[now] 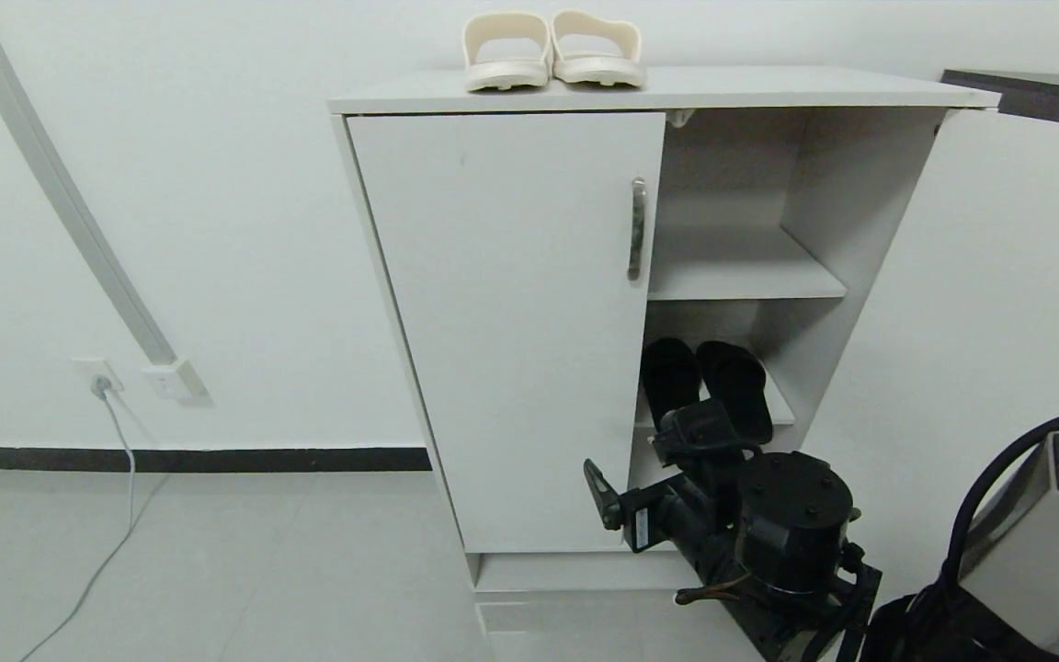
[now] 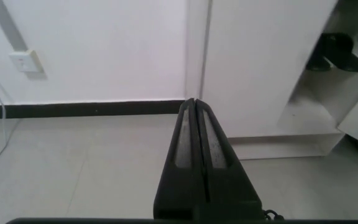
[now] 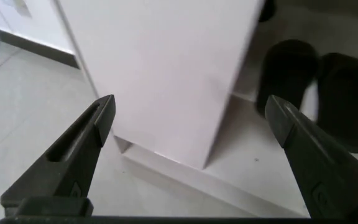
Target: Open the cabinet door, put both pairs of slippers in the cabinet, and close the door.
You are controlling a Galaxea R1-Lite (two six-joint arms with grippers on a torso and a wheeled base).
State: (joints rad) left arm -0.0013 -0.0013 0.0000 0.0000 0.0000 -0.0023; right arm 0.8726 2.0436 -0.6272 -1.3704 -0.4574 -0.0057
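**White two-door cabinet, right side open, with two pairs of slippers**

- Item 1: tall white laminate cabinet point(image 1: 768, 88), standing against a white wall. The left door point(image 1: 502, 331) is closed and has a slim vertical metal handle point(image 1: 637, 228) at its 3 o'clock edge. The right door point(image 1: 998, 322) is swung wide open, at 3 o'clock from the opening.
- Item 2: pair of cream open-toe rubber slippers point(image 1: 529, 72), side by side on the cabinet top, at 12 o'clock from the closed door.
- Item 3: pair of black rubber slippers point(image 1: 732, 377), side by side on the lower shelf point(image 1: 782, 414) inside the open compartment, at 5 o'clock from the handle. The upper shelf point(image 1: 741, 267) is bare.
- Item 4: right gripper point(image 3: 189, 104), fingers spread wide and holding nothing. It sits low in front of the closed door's free edge, at 7 o'clock from the black slippers.
- Item 5: left gripper point(image 2: 195, 102), fingers pressed together with nothing between them. It is over the pale tiled floor point(image 1: 217, 570), facing the cabinet's base.
- Item 6: wall socket with a grey cable point(image 1: 97, 377), at 9 o'clock from the cabinet.
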